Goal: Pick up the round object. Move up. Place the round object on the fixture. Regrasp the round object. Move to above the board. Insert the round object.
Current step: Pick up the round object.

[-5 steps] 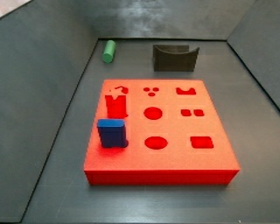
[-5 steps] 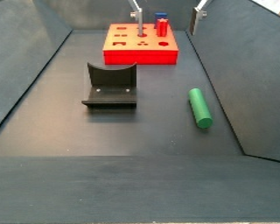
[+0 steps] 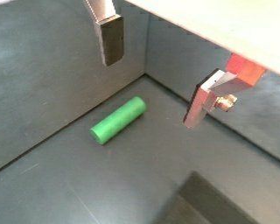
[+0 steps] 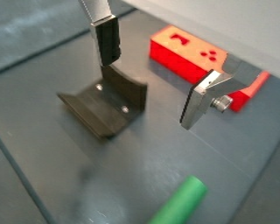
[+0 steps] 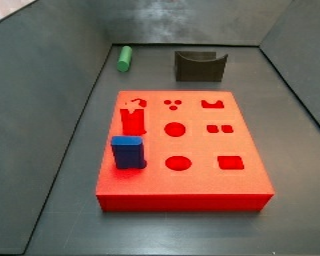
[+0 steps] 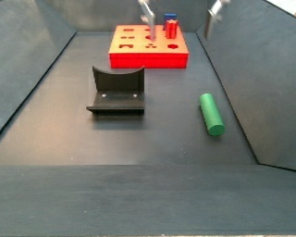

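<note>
On the dark floor, near the side wall, the green peg [image 6: 210, 114] lies flat, untouched. Just beyond it, toward the middle, stands the dark fixture [image 6: 116, 91], apart from the peg. At the far end sits the red board [image 6: 150, 48], a blue block [image 5: 127, 152] upright on it. Above the floor hangs the claw [image 3: 157, 77], spread wide and holding nothing.
</note>
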Controlling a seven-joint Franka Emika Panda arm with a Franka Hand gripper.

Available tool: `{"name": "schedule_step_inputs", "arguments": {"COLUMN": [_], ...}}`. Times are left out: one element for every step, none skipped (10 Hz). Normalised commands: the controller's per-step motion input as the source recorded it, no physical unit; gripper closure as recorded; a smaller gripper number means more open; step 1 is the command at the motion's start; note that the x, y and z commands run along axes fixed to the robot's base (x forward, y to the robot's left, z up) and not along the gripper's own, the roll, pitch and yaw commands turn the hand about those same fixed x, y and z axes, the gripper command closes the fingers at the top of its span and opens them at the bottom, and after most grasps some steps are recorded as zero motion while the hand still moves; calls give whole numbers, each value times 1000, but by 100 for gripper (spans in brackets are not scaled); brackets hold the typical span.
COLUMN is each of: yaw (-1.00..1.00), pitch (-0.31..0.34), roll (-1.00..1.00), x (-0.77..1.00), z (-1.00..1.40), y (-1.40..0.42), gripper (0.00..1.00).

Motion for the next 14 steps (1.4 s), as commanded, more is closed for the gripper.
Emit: {"name": "schedule_step_inputs", "arguments": {"yaw": [0,0,0,0,-66,-77,-94,-94,-57,-3,249,260,129,0], "pitch": [-31,-33,-109,-70,-6,-39,-51,-43,-119,-290,-279,-286,-316,-220], "roll": [0,0,-1,-9,0,-21,-41,-29,-113,-287,-320,-290,-300,-244], "x": [-937,-823,-646,-89,271,277,266,246,0,-486,-351,-349,-411,0], "z": [-1000,-1000,-994,-1000,-1000,-1000,-1000,-1000,-920,-420,-306,-337,-286,-497], "y": [0,0,-9,20,89,20,0,0,0,43,243,294,206,0], "gripper": [0,0,0,0,0,0,0,0,0,0,0,0,0,0]}}
